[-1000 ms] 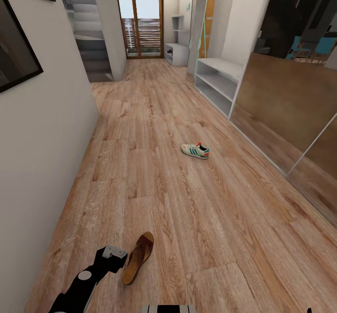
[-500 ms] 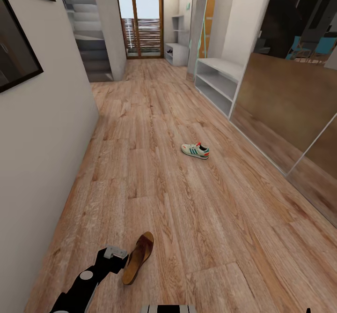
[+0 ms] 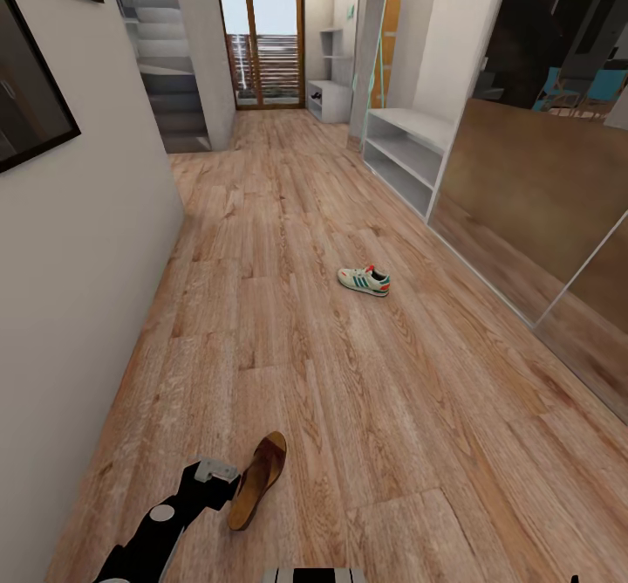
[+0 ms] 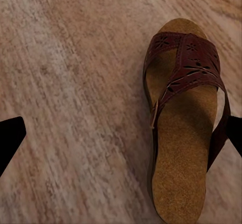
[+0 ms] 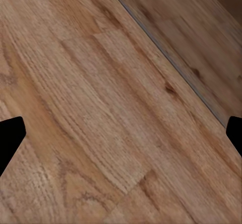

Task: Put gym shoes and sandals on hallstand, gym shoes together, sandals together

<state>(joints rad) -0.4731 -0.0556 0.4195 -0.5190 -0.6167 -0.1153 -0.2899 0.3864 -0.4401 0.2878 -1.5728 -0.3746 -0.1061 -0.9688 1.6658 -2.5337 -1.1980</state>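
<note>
Slightly lowered since the earlier frame, left tool [image 3: 214, 471] hovers wide open, empty, at 9 o'clock of one sandal [image 3: 258, 479]. Right tool [image 5: 121, 133]: spread open, empty, over corridor floor [image 3: 349, 391]. Gym shoe [image 3: 364, 280] lies at 1 o'clock.

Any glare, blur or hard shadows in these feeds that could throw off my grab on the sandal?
Head view: even, flat light, no glare; the sandal casts hardly any shadow on the floor, and the far gym shoe is small but sharp. Left wrist view: strap cut-outs on the sandal are crisp, the floor grain slightly soft. Right wrist view: plain floor planks, mildly soft, no glare.
</note>
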